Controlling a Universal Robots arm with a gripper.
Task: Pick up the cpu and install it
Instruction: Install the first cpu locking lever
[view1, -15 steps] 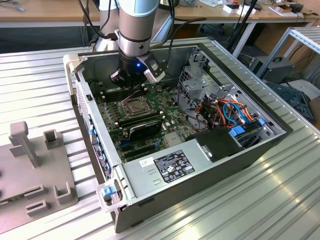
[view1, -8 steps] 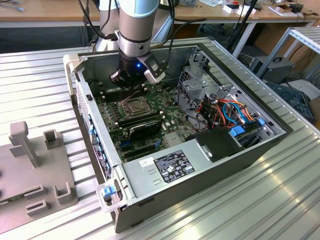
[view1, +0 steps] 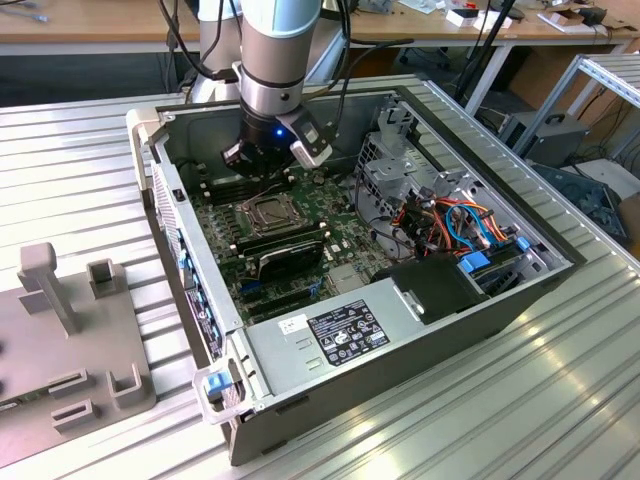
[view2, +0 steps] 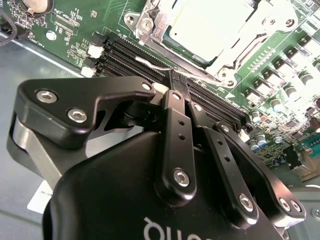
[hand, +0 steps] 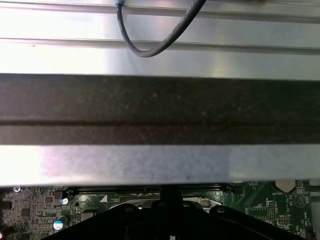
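Note:
The cpu (view2: 210, 25) shows its silvery-grey face in the second wrist view, lying flat inside the socket's metal frame (view2: 150, 22) on the green motherboard. In the exterior view the socket (view1: 268, 210) sits mid-board inside the open computer case. My gripper (view2: 178, 79) is shut, its black fingers (view2: 175, 130) pressed together with nothing visible between them. The tips stand at a thin metal lever rod (view2: 150, 65) along the socket's edge, just beside the cpu. In the exterior view the gripper (view1: 262, 168) hangs low over the board, just beyond the socket.
Black memory slots (view2: 130, 55) run beside the socket. A black rectangular block (view1: 290, 255) lies nearer than the socket, with a power supply (view1: 340, 330) and a drive cage (view1: 400, 170) to the exterior view's right. The case wall (hand: 160, 110) stands close. A grey fixture (view1: 60, 330) sits outside.

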